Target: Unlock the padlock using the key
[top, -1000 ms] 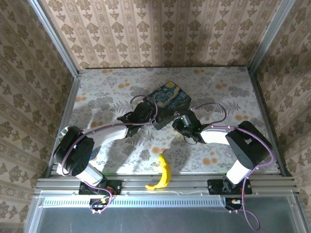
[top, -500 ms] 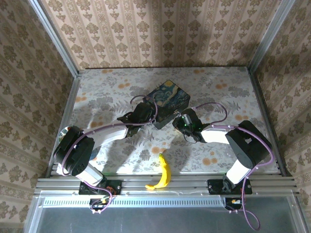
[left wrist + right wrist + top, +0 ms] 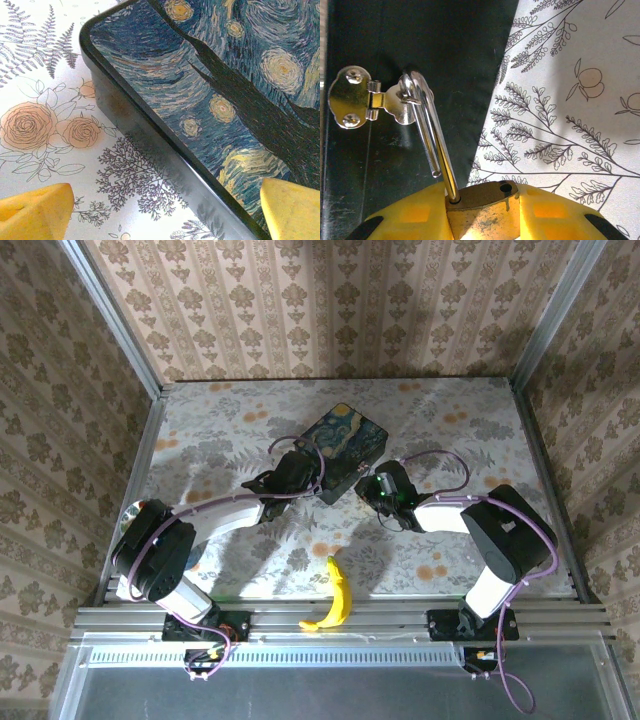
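- Near the middle of the table [image 3: 220,430], a little toward its far edge, sits a painted box [image 3: 345,443] with a swirling night-sky lid. It is turned so that one corner faces the far edge.
- At the table's near edge, about mid-width, lies a banana [image 3: 336,598], well apart from the box and from both arms.
- Over the box's near-left rim hangs the left pincer [image 3: 165,212], its fingers spread wide with nothing gripped. One yellow fingertip [image 3: 35,212] is above the flowered cloth, the other above the lid.
- At the box's near-right wall the right pincer [image 3: 482,220] is clamped on the padlock [image 3: 485,197], whose brass body is pinched between the two yellow pads.
- The padlock hangs from the box's clasp [image 3: 352,97], a silver hasp screwed to the dark side wall. The shackle [image 3: 427,135] passes through the hasp's ring, so lock and box are linked.
- In the right wrist view the lock's long axis runs from the body at the bottom edge up and slightly left to the clasp. The shackle's bend is toward the box wall and the body toward the pincer.
- One shackle leg enters the top of the body. The other stops short, its tip free above the body, and an empty round hole shows at the opposite end of the top face.
- The dark box wall lies right behind the shackle, and the flowered cloth lies to its right.
- From above, the lock is too small to make out beside the right pincer.
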`<action>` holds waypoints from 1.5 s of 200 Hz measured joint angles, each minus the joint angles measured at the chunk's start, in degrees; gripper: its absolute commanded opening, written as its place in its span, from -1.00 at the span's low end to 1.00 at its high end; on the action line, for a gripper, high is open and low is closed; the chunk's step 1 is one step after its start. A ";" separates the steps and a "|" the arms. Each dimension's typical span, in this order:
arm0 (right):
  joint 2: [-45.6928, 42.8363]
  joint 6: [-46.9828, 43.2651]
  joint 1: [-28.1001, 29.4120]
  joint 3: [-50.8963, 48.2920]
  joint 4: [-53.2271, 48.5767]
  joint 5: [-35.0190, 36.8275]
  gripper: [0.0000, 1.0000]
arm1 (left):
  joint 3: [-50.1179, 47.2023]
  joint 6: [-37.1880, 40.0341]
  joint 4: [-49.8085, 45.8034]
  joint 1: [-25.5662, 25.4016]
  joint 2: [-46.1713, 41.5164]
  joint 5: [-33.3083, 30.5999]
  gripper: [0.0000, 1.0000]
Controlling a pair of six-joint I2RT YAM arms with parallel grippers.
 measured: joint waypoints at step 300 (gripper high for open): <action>2.08 -14.01 -7.23 1.90 3.04 -6.99 -1.00 | -0.28 0.00 0.90 0.39 0.04 2.01 0.89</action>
